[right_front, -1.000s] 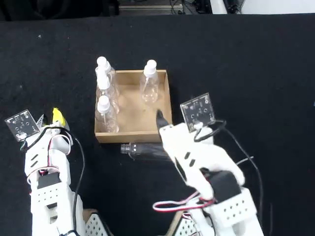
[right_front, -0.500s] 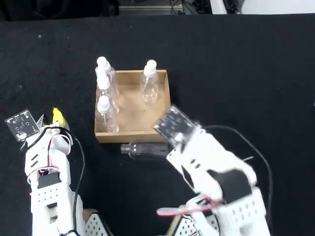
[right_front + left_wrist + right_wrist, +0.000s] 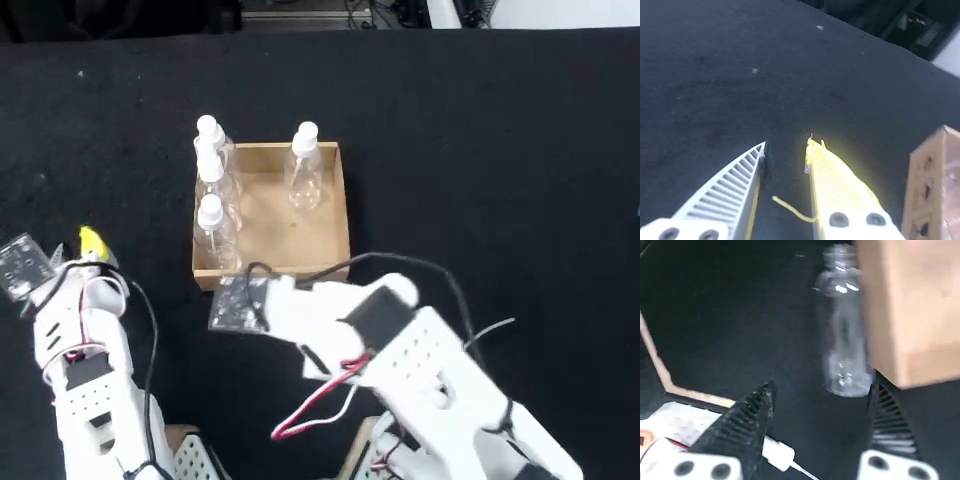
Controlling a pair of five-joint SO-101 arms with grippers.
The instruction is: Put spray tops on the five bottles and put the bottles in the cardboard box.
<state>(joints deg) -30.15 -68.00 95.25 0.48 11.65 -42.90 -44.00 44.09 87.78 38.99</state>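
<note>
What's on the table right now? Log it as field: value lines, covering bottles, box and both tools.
box: box, open, mid-table
capped bottles: four capped bottles upright in the box, three along its left wall, one back right
fifth bottle: fifth bottle, no top, lying on the table beside the box's front wall
right tool: right tool open, low, lined up on the fifth bottle
left tool: left tool open, over the table left of the box

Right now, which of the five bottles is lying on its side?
The uncapped bottle on the black table, outside the cardboard box, along its wall. The other four stand upright inside the box, white spray tops on.
</note>
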